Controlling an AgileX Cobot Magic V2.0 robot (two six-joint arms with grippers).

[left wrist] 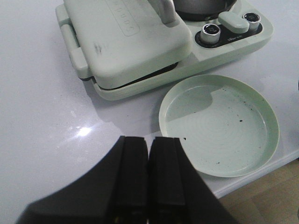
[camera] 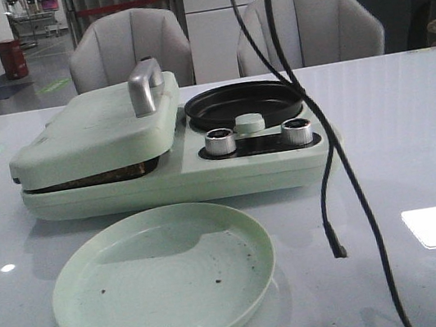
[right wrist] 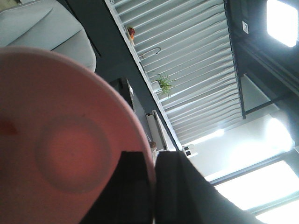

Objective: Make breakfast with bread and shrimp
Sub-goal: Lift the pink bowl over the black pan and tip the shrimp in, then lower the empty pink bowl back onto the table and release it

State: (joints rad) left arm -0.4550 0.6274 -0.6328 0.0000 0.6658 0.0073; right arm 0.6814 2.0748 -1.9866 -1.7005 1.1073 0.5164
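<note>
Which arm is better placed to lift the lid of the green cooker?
Left. The left jaws are shut and empty above the table, with the lid close ahead. The right jaws are busy, shut on the rim of the pink bowl.

Front camera faces low across the table at the breakfast maker (camera: 169,142). Left wrist camera looks down on it and the green plate (left wrist: 219,125), both shared. Right wrist camera tilts upward, close against a pink bowl (right wrist: 60,140).
</note>
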